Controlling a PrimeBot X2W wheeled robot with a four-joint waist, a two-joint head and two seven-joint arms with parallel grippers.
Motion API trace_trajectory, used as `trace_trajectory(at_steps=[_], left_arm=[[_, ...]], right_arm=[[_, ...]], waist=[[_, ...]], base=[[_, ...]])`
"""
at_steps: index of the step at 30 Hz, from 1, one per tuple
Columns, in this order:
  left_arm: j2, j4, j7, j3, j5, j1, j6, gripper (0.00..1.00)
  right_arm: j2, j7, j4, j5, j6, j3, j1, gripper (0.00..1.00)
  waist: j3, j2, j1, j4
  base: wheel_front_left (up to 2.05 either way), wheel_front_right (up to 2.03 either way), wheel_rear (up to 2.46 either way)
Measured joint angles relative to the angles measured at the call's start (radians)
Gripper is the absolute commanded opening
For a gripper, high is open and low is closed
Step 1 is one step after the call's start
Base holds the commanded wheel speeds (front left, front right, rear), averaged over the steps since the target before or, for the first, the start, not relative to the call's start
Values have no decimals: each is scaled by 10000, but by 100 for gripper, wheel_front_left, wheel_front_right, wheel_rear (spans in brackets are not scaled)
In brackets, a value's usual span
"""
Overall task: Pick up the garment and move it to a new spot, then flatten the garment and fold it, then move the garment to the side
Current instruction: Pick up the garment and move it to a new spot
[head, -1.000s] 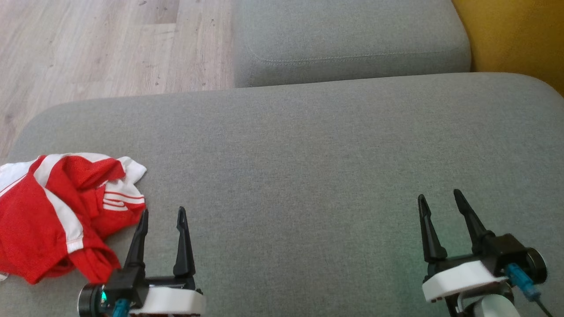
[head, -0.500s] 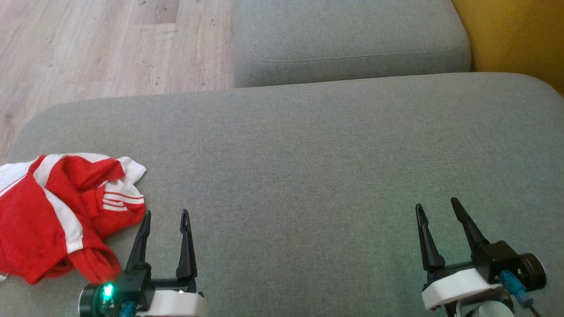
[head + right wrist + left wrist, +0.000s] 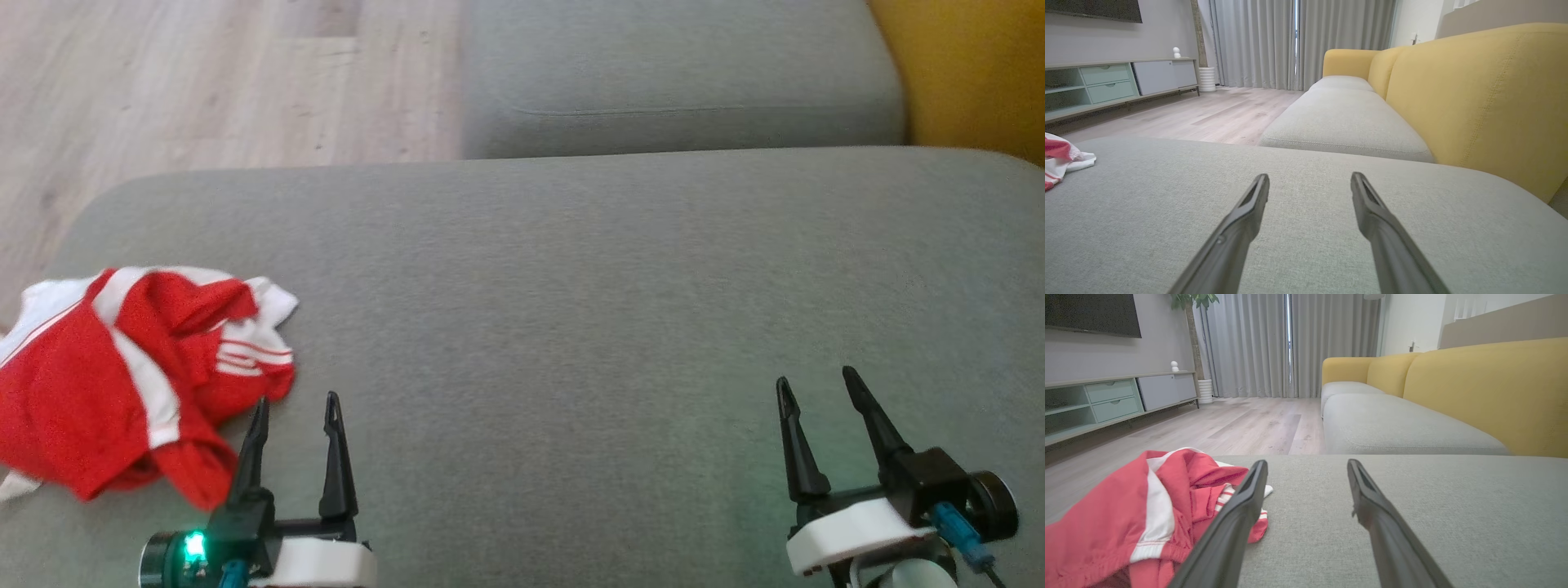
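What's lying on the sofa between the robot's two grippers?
Nothing. In the head view, the grey seat cushion is bare between the left gripper and the right gripper; the red-and-white garment lies left of both.

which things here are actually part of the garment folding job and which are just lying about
Part of the job: red and white garment, crumpled at the left end of the grey cushion; left pincer, open beside it; right pincer, open over bare cushion.
Just lying about: farther seat cushion; yellow sofa back; TV cabinet; curtains; wood floor.
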Motion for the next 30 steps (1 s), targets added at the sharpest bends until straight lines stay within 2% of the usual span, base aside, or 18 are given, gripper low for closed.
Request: trace_trajectory(at_steps=[8,22,26,30], left_arm=[[4,8,0,201,-25,-17,265,100],[15,54,0,552,-35,-16,370,100],[13,19,0,600,-56,-16,476,100],[17,-148,0,715,-207,-123,497,100]], right_arm=[[0,-8,-104,15,0,-10,203,100],[0,-10,-128,33,0,-27,182,100],[2,-8,-178,27,0,-153,176,100],[4,-8,-274,-194,0,-215,109,100]], waist=[[58,0,0,1208],[285,0,0,3701],[400,0,0,4154],[745,0,0,4291]], base=[[0,0,0],[0,0,0],[0,0,0],[0,0,0]])
